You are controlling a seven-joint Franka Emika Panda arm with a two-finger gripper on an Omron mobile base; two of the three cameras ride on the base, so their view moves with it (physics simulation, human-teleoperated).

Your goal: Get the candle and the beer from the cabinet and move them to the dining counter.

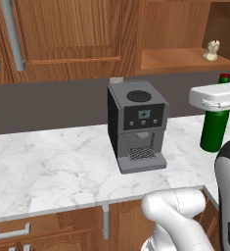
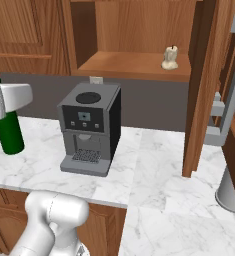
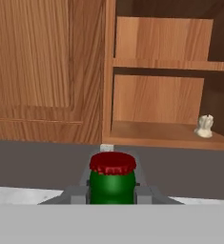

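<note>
Nearest the lens in the hand view, at the bottom centre of the frame, the beer (image 3: 112, 183) shows its red cap and green neck between the dark fingertips (image 3: 143, 193) of the end effector (image 3: 112, 194), which is clamped on the bottle's neck. In the left base view the bottle stands at the right edge of the frame with the white hand across its upper part; its base looks to be on or just above the marble bench (image 1: 62, 162), though the angle makes it hard to say which. The coffee machine (image 1: 136, 125) sits mid-frame, well apart from the bottle. The candle (image 2: 170, 58) rests on the open shelf of the cabinet (image 2: 134, 65), upper centre-right of the right base view, untouched. So the step in hand is carrying the beer, already out of the cabinet, and the candle has yet to be fetched. The next move probably calls for keeping the bottle upright, lifting it clear of the bench, and turning the base away toward the dining counter, minding the open cabinet door (image 2: 201, 90) at the right of that frame.
</note>
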